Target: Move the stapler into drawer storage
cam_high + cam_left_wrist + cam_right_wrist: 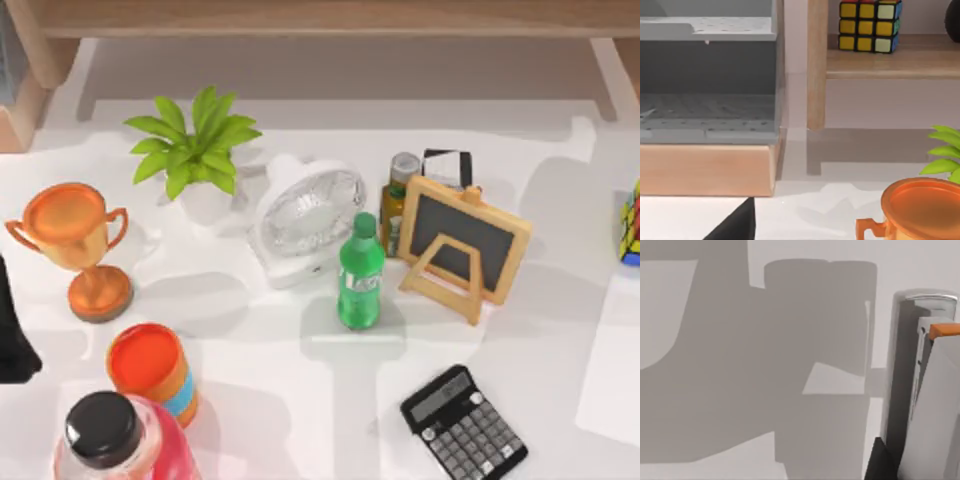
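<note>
Stapler [920, 390]: lying on the white table [300, 400] right under the right wrist camera (grey bar, orange tab).
Right gripper [879, 462]: showing a dark tip beside the stapler; grip impossible to tell.
Left arm [15, 335]: sitting at the table's left edge, fingers unreadable.
Drawer unit [707, 100]: standing beyond, on a wooden base.
</note>
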`<state>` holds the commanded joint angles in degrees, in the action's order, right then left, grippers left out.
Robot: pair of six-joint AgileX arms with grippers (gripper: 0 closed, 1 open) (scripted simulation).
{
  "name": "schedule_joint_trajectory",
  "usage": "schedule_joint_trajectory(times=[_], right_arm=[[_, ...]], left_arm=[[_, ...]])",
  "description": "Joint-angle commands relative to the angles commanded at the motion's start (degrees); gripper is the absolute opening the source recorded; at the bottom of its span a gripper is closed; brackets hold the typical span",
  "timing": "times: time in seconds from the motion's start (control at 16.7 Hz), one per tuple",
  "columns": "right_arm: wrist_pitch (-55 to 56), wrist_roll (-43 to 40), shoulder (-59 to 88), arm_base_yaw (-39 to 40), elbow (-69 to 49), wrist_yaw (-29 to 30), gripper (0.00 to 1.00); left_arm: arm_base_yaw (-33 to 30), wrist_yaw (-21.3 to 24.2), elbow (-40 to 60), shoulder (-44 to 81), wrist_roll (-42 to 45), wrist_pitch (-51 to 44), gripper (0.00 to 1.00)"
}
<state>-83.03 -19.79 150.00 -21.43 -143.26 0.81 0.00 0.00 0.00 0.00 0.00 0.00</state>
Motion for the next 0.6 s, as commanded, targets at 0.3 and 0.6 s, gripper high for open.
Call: schedule_joint_trajectory(times=[0.3,0.6], right_arm=[[0.2,-2.8,0.4,0.0,-0.1,-1.2,0.00],[0.9,-10.2,1.0,-0.5,-0.1,-3.9,0.00]], left_arm=[[0.0,0.0,0.0,0.0,0.0,0.0,1.00],[0.0,0.0,0.0,0.0,0.0,0.0,1.00]])
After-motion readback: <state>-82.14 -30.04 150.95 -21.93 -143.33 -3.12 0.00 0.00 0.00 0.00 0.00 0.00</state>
